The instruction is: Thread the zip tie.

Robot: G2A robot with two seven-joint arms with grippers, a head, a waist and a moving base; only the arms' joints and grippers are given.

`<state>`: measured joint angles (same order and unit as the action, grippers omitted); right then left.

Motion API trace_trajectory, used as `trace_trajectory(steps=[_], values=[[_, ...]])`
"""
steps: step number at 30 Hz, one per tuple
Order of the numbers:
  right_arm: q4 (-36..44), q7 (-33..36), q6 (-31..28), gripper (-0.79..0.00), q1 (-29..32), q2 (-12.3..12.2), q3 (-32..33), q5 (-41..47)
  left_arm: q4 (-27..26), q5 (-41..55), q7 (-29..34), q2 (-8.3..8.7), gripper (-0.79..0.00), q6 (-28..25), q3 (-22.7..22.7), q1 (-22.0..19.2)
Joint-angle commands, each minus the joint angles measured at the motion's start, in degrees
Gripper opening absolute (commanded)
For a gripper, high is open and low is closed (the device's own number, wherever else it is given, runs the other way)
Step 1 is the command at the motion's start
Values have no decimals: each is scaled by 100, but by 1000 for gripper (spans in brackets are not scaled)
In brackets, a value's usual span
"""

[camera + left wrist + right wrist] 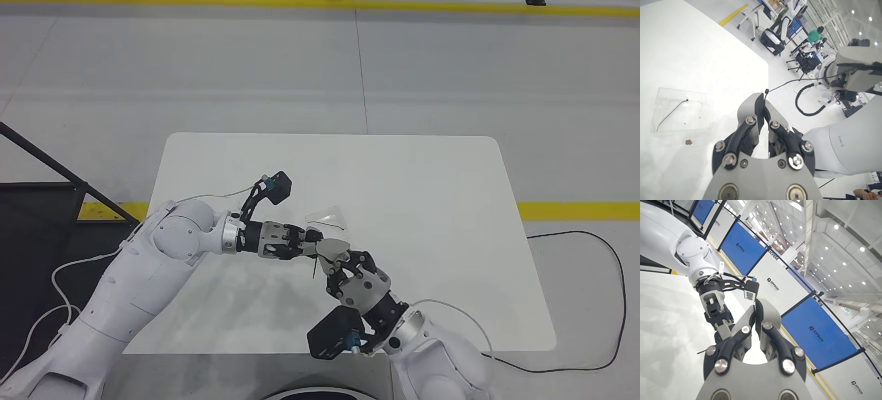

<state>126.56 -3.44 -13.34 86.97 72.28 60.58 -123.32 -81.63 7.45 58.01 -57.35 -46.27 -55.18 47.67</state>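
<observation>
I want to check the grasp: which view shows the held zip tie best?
Left wrist view: the zip tie, head and strap, stands clear above the shut left gripper. The top view gives a thin dark sliver of it; the right wrist view, one end poking out.

The left jaws pinch a black zip tie (766,91); a clear tray (693,121) holds another tie (670,113).

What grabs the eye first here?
Two grippers meet over the middle of the table, sharing one zip tie: the left gripper pinches it just under its head, and the strap runs to the right gripper. Beside them, a clear tray holds a second tie.
</observation>
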Motion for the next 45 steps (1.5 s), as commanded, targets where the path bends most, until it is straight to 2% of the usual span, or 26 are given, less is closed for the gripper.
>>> trace_trajectory(steps=[1,27,45], values=[[-2,4,10,-785,-2,0,-1,19,0,0,0,0,-785,0,0,0],[-50,133,-59,-785,-86,-13,-16,37,0,0,0,0,-785,0,0,0],[-55,192,-1098,-785,-208,-97,-78,-320,0,0,0,0,-785,0,0,0]])
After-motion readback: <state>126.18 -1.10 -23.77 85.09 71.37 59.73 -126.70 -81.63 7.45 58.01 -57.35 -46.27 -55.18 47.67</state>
